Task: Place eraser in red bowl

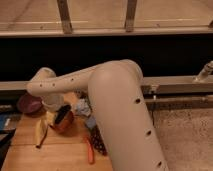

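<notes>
**Gripper partly visible below arm above the red bowl**

The gripper (56,106) sits low over the wooden table (50,155), partly visible below the arm (115,105). The eraser (62,114) lies tilted across the red bowl (64,123). A banana (41,131) lies beside it, a purple bowl (29,104) behind.

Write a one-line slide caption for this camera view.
Gripper partly visible below the arm, above the eraser lying in the red bowl.

The arm (117,100) consists of thick, rounded, cream-white tubular segments with a smooth matte shell. Small dark round holes run in rows along each segment. The gripper (54,104), at the far end, is partly visible below the forearm.
</notes>
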